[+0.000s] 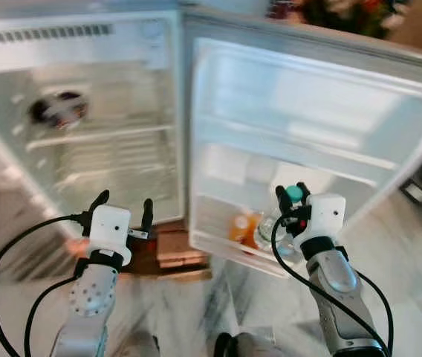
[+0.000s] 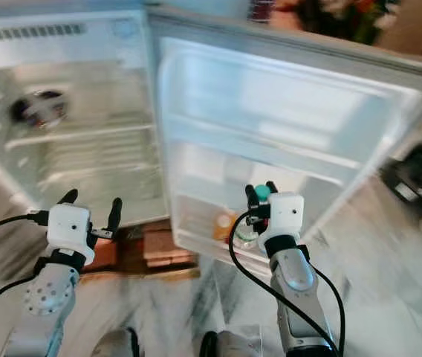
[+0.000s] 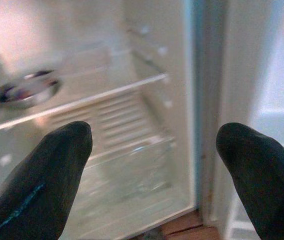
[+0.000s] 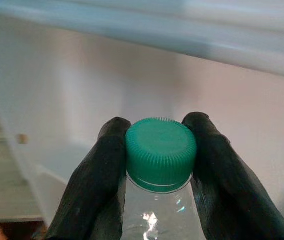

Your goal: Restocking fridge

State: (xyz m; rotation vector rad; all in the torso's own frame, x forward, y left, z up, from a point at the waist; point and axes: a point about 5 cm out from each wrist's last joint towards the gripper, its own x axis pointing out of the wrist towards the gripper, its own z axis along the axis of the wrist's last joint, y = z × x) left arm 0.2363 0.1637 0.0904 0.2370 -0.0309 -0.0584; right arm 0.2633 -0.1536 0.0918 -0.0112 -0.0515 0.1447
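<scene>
bottle held by its cap at the fridge door

bottle (image 4: pixel 158 210), clear plastic with a green cap (image 4: pixel 160 154), stands upright in the right gripper (image 1: pixel 293 195), its long axis vertical and the cap pointing up. the two black fingers (image 4: pixel 97 180) are closed in against the sides of the cap, one on each side, touching its ribbed edge. in the head views the cap shows between the fingertips, and the clear body hangs below it at the lowest door shelf (image 1: pixel 218 242) of the open fridge door (image 1: pixel 307 126). the frames are blurred there, so whether the bottle's base rests on that shelf or hangs just above it cannot be told. just beside the bottle, toward the robot's left, an orange bottle (image 1: pixel 242 225) sits in the same door shelf.

the left gripper (image 1: pixel 123 210) is raised in front of the open fridge compartment (image 1: pixel 99 141), its fingers spread wide apart with nothing between them. past them the left wrist view shows wire shelves (image 3: pixel 112 107) and a clear drawer at the bottom. a dark round dish (image 1: pixel 58 108), perhaps a bowl, sits on the upper shelf, well apart from both grippers. a strip of wooden base (image 1: pixel 174 253) shows under the fridge, with marbled floor (image 1: pixel 255 297) below.
</scene>
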